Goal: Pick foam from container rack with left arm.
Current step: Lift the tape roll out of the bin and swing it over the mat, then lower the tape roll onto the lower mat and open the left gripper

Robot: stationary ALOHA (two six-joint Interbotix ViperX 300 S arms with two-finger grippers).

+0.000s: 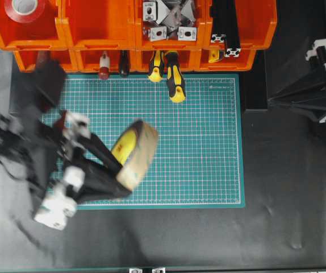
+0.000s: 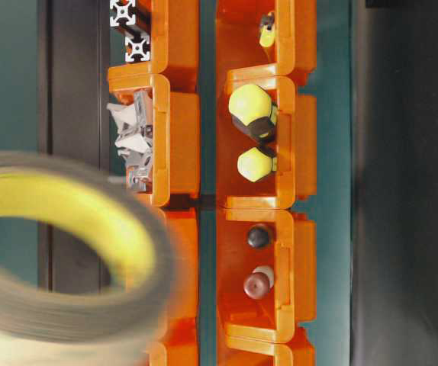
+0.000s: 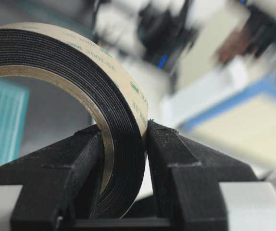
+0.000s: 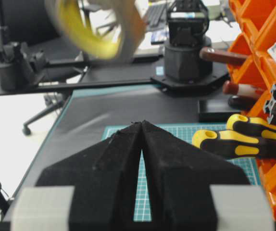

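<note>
- Nearest your left wrist camera is the foam (image 3: 70, 82), its black spongy ring with tan liner wedged between the two black fingers (image 3: 56, 168) of the left gripper (image 1: 120, 170); the jaws are closed on the roll's wall, one finger inside the ring and one outside.
- From overhead you see the foam out of the container rack (image 1: 134, 34) and carried above the green cutting mat (image 1: 203, 142), well apart from the orange bins.
- The roll shows blurred in the table-level and right wrist views, and the left arm (image 1: 15, 142) is smeared too, so I judge it to be mid-swing.
- Your right gripper (image 4: 142, 127) sits parked at the right side with its tips pressed together and nothing between them.
- In the rack you have a red tape roll (image 1: 25, 8) in the far-left bin, metal brackets (image 1: 168, 17), black extrusions (image 1: 225, 25), and yellow-handled screwdrivers (image 1: 174, 77) poking out onto the mat.
- Step in hand, as I read it: the pick itself is done and you are on the carry-away.
- Next move calls for keeping the squeeze steady, since the foam is soft and held only by one wall; slow the swing before you settle it, or the roll may pivot in the fingers.
</note>
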